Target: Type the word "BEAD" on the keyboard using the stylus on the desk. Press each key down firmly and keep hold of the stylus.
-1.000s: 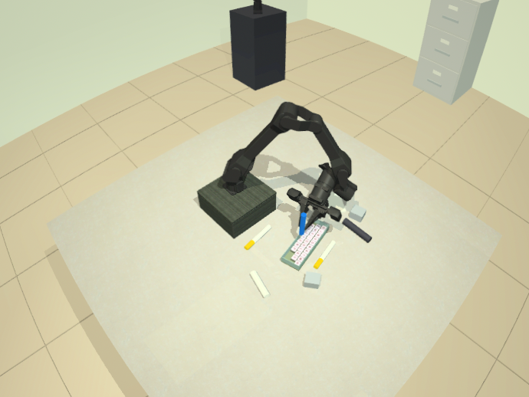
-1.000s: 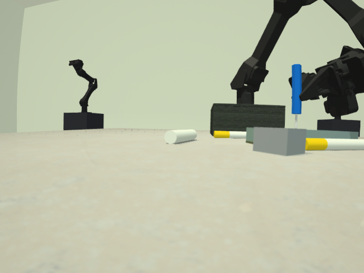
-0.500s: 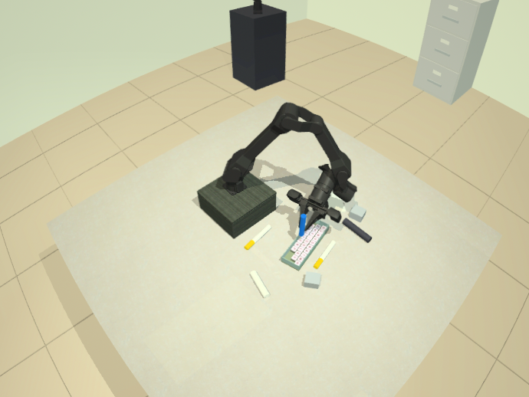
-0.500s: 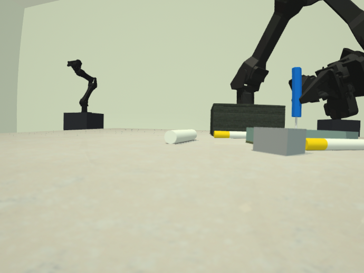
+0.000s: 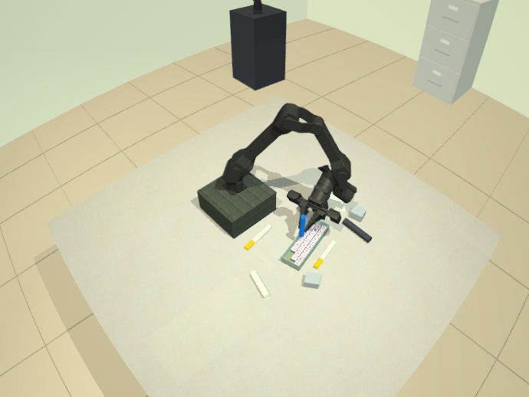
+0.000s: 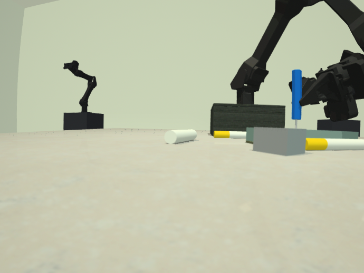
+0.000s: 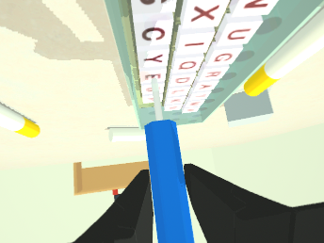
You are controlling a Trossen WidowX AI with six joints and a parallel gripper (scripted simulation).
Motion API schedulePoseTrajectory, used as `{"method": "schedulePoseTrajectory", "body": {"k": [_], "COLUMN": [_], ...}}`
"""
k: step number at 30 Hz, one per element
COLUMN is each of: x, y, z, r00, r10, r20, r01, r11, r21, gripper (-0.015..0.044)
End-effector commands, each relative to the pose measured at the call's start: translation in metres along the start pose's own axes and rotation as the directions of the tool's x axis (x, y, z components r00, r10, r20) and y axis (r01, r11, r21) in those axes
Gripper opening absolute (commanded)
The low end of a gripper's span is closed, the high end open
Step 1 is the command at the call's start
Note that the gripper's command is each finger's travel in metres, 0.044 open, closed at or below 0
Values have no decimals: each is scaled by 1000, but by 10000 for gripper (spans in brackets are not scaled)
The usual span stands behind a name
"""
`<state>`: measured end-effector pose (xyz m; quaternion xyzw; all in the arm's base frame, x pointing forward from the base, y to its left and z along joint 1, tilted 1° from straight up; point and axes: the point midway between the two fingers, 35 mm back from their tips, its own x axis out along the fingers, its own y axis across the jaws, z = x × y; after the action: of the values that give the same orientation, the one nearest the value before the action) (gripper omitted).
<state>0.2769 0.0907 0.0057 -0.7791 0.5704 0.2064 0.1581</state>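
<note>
My gripper (image 5: pixel 303 227) (image 6: pixel 298 103) (image 7: pixel 167 174) is shut on the blue stylus (image 5: pixel 303 221) (image 6: pixel 296 94) (image 7: pixel 162 141), which stands nearly upright with its thin grey tip down. The green keyboard (image 5: pixel 291 264) (image 6: pixel 332 134) (image 7: pixel 289 24) lies under it. In the wrist view the tip overlaps the E key (image 7: pixel 146 75), at the side of its letter. The shaft partly covers the B key just beyond it. The A and D keys are in the neighbouring rows. Whether the tip touches or presses a key cannot be told; in the exterior view a grey block hides the tip's end.
Yellow-and-white sticks lie on both sides of the keyboard, one left (image 5: pixel 257 237) and one right (image 5: pixel 324 254). A white cylinder (image 5: pixel 259 283) (image 6: pixel 182 136), a grey block (image 5: pixel 312 280) (image 6: pixel 276 140), a second grey block (image 5: pixel 358 212) and a black cylinder (image 5: pixel 356 231) lie around it.
</note>
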Motion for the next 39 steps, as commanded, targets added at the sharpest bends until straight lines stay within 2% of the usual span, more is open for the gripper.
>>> {"method": "schedulePoseTrajectory", "body": {"k": [1,20,30,39], "x": [1,2,-16,-15], "y": [1,1,1,0], "z": [3,4,-27,-25], "r00": [1000,1000,1000,1000], "r10": [4,4,3,1], "r20": [2,2,2,1], "r01": [-4,-4,-3,-1], "r11": [1000,1000,1000,1000], "r21": [4,4,4,0], "gripper": [81,81,81,71]}}
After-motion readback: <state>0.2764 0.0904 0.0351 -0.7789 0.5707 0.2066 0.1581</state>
